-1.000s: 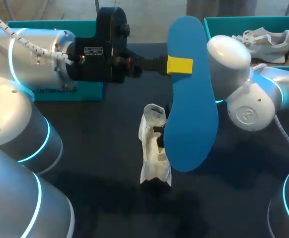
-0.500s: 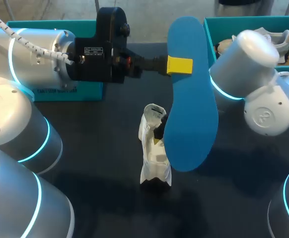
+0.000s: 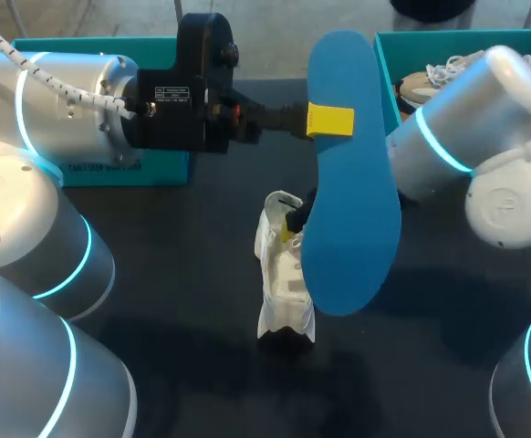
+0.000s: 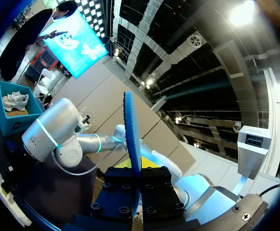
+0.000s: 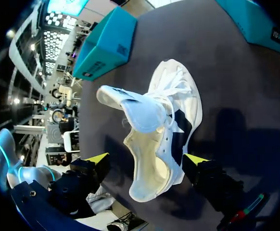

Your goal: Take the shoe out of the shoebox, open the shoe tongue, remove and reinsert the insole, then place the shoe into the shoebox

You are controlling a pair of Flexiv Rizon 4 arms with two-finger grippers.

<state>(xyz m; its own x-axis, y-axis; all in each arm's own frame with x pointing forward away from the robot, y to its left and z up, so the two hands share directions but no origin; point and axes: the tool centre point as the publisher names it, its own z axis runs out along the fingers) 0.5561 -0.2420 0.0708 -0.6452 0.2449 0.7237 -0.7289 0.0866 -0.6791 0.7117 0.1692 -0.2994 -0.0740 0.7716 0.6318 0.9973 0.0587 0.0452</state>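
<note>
We had the insole (image 3: 349,182) out of the shoe and up in the air, our left hand (image 3: 329,120) clamped on one long edge of it, nearer one end than the middle. In the left wrist view it rose from that hand edge-on, a thin blue blade. The white shoe (image 3: 282,274) sat on the dark counter (image 3: 183,274) below it, well apart from the teal shoebox (image 3: 402,38) at our right, which held a second shoe (image 3: 430,82), and from the other box (image 3: 156,169) at our left. Its tongue (image 5: 135,108) was folded forward, so the pale inside lay open. Our right hand (image 5: 145,161) hung by the folded tongue with its fingers spread wide, one on each side and holding nothing, though we could not be sure that neither tip brushed the shoe's side. We judged the insole light, thin and bendy (foam, by the look of it), so a one-edge grip would let the free end sag or twist on the way in. It would go better led toe-first into the opening. The shoe looked light and soft in the upper, apt to slide or tip under a push, so we thought the firmer heel sides the best place to brace it.
</note>
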